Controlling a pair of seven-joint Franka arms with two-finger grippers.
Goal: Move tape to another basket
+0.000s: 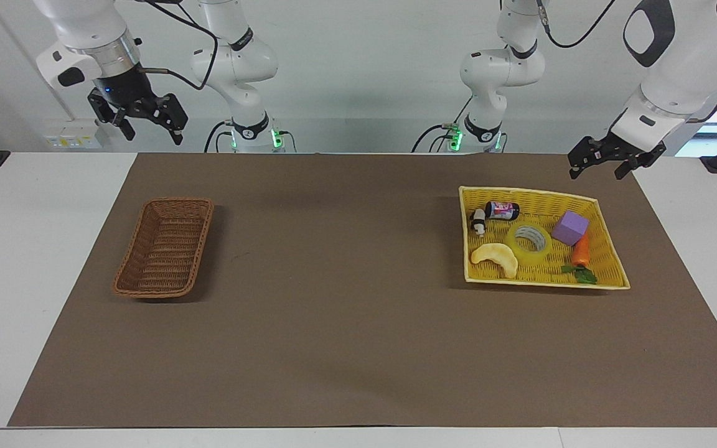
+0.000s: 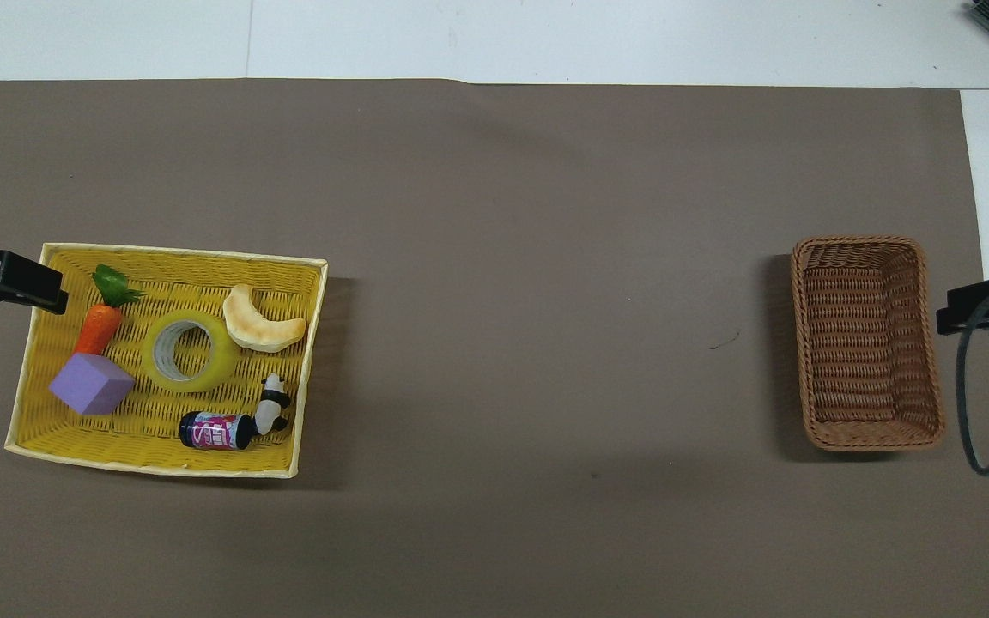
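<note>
The tape (image 1: 528, 241) (image 2: 190, 350), a translucent yellow roll with a pale core, lies flat in the middle of the bright yellow woven tray (image 1: 607, 249) (image 2: 31, 378) at the left arm's end of the table. The dark brown wicker basket (image 1: 165, 246) (image 2: 868, 343) stands with nothing in it at the right arm's end. My left gripper (image 1: 598, 171) hangs open in the air over the mat's edge beside the tray and holds nothing. My right gripper (image 1: 152, 132) is also open and holds nothing. It is raised over the mat's edge beside the basket.
Around the tape in the tray lie a toy carrot (image 1: 581, 252), a purple cube (image 1: 570, 228), a pale crescent toy (image 1: 496, 257), a panda figure (image 1: 478, 221) and a small dark can (image 1: 501, 210). A brown mat (image 1: 346, 298) covers the table between tray and basket.
</note>
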